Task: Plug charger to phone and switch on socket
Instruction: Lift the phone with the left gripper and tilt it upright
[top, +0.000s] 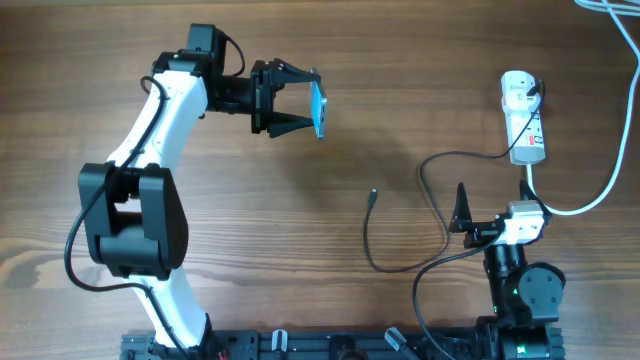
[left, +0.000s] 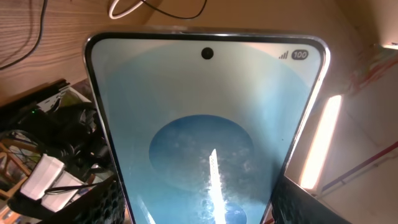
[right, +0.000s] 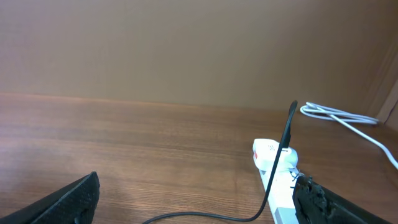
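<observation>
My left gripper (top: 306, 100) is shut on the phone (top: 321, 109) and holds it on edge above the table at the back middle. In the left wrist view the phone's cyan screen (left: 205, 124) fills the frame between my two fingers (left: 199, 214). The charger's black cable (top: 428, 178) runs from the socket (top: 524, 122) at the back right and loops across the table. Its small plug (top: 372, 195) lies free at mid-table. My right gripper (top: 495, 208) is open and empty, just in front of the socket (right: 273, 163). The cable (right: 277, 168) passes to the left of its fingers (right: 205, 205).
The socket's white lead (top: 600, 190) curves along the right side of the table and off the back right corner; it also shows in the right wrist view (right: 342, 118). The table is bare wood (top: 300, 220) between the two arms.
</observation>
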